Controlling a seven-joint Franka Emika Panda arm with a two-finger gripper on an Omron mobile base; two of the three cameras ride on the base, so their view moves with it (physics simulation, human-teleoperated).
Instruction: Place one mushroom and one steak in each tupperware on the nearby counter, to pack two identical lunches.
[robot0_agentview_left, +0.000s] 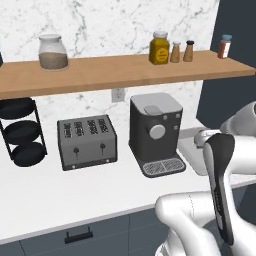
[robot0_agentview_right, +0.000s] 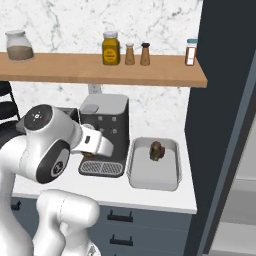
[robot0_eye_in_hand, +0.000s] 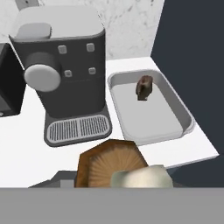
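A pale grey tupperware (robot0_eye_in_hand: 183, 114) lies on the white counter (robot0_eye_in_hand: 26, 131) just right of the coffee machine. It also appears in the right base view (robot0_agentview_right: 136, 172) and, partly behind my arm, in the left base view (robot0_agentview_left: 188, 146). A small dark brown steak (robot0_eye_in_hand: 144, 86) (robot0_agentview_right: 157, 150) rests in its far half. A mushroom (robot0_eye_in_hand: 109, 164), with a brown gilled cap and a pale stem, sits right at my gripper (robot0_eye_in_hand: 117, 177). The gripper is shut on it and hovers above the counter's front edge, near-left of the tub. The mushroom hides the fingertips.
A black-and-grey coffee machine (robot0_agentview_left: 154, 131) stands left of the tub, with a silver toaster (robot0_agentview_left: 86, 141) and a black tiered rack (robot0_agentview_left: 21, 131) further left. A wooden shelf (robot0_agentview_right: 100, 70) with jars hangs overhead. A tall dark cabinet (robot0_agentview_right: 220, 115) bounds the counter on the right.
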